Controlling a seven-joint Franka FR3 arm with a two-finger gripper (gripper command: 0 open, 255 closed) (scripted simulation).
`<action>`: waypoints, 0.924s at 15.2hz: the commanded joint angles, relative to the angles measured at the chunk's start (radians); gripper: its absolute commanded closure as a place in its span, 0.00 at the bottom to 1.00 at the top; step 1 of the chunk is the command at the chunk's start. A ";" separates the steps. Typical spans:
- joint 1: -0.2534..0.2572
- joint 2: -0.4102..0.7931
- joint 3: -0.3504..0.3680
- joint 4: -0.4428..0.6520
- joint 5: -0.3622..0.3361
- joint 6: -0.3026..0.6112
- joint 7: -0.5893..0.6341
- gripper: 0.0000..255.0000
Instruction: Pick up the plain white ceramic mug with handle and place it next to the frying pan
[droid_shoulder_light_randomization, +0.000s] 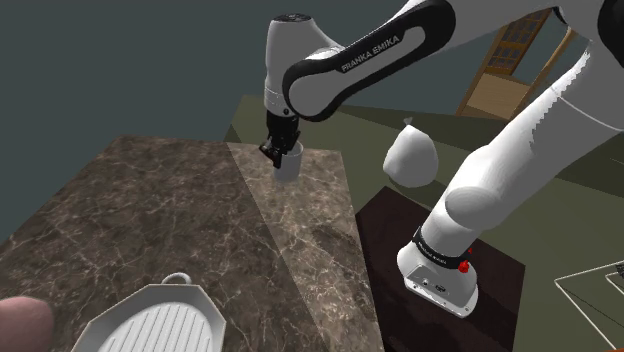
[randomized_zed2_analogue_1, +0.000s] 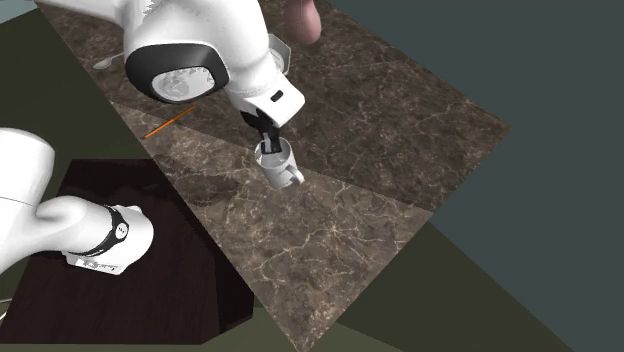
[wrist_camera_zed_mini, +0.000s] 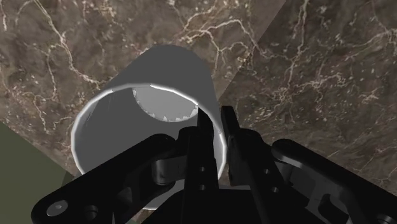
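In the shoulder view's lower left the ribbed pan (droid_shoulder_light_randomization: 155, 325) lies on the marble counter (droid_shoulder_light_randomization: 150, 210). At upper centre the gripper (droid_shoulder_light_randomization: 280, 151) pinches the mug (droid_shoulder_light_randomization: 291, 166) by its rim, one finger inside, one outside, probably for carrying it panward.

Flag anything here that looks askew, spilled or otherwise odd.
The white mug hangs from the end effector, pinched by one wall at the rim, with one finger inside and one outside. It looks somewhat tilted over the marble counter. Nothing spilled or broken shows.
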 joint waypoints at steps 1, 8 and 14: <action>0.001 -0.018 -0.005 0.011 0.006 -0.029 -0.008 1.00; 0.005 -0.067 -0.018 0.067 0.020 -0.131 -0.024 1.00; 0.046 -0.148 0.011 0.033 0.059 -0.175 0.019 1.00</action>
